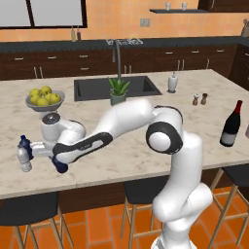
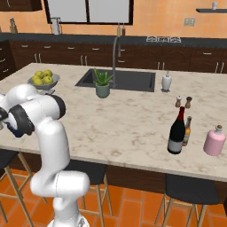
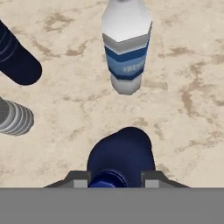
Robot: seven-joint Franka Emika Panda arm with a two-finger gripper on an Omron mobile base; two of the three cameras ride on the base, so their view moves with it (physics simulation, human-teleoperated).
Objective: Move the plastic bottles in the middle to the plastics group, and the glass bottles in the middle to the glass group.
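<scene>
Dark blue slim bottle [image 3: 121,157] sits between the fingers [image 3: 152,178], closed on it, low over the marble surface [image 3: 183,74]. Labelled clear bottle [image 3: 126,48] just beyond; squat blue bottle [image 3: 17,61] and greyish bottle [image 3: 15,117] nearby. Wine bottle [image 2: 177,131] stands beside amber bottle [image 2: 187,131].

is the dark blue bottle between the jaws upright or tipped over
Upright. In the hand view the dark blue bottle is seen cap-first from above between the gripper fingertips, its base toward the counter.
</scene>
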